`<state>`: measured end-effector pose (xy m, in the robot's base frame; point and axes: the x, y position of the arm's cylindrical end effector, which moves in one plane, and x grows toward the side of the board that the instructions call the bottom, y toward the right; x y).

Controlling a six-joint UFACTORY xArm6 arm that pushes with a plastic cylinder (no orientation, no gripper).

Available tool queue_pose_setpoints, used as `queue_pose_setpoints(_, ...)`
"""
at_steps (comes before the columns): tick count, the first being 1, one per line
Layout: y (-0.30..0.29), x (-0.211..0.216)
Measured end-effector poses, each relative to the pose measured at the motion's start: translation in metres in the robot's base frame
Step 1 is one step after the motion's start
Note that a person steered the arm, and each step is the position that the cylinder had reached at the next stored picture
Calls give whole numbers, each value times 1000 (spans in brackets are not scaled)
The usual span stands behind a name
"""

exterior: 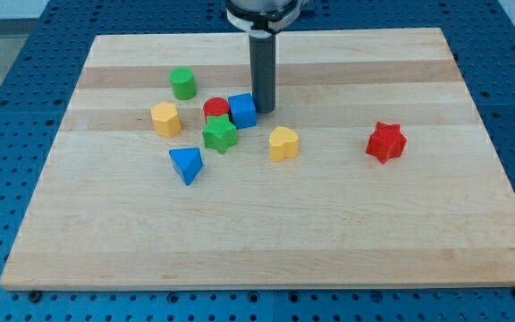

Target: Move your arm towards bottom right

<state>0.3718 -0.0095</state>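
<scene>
Nearest the camera lies the blue triangle. From the view's left come the yellow hexagon, green cylinder, red cylinder, green star, and blue cube. My tip touches the cube's right side; the rod has no jaws. Further right sit the yellow heart and red star on the pale wooden tabletop.

My tip rests on the surface, the dark rod standing upright from the view's top.
</scene>
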Motion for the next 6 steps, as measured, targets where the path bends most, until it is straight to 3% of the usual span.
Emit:
queue_pose_setpoints(1,62,9)
queue_pose_setpoints(2,111,98)
queue_pose_setpoints(3,108,175)
queue_pose_setpoints(4,163,197)
queue_pose_setpoints(5,219,177)
queue_pose_setpoints(6,220,132)
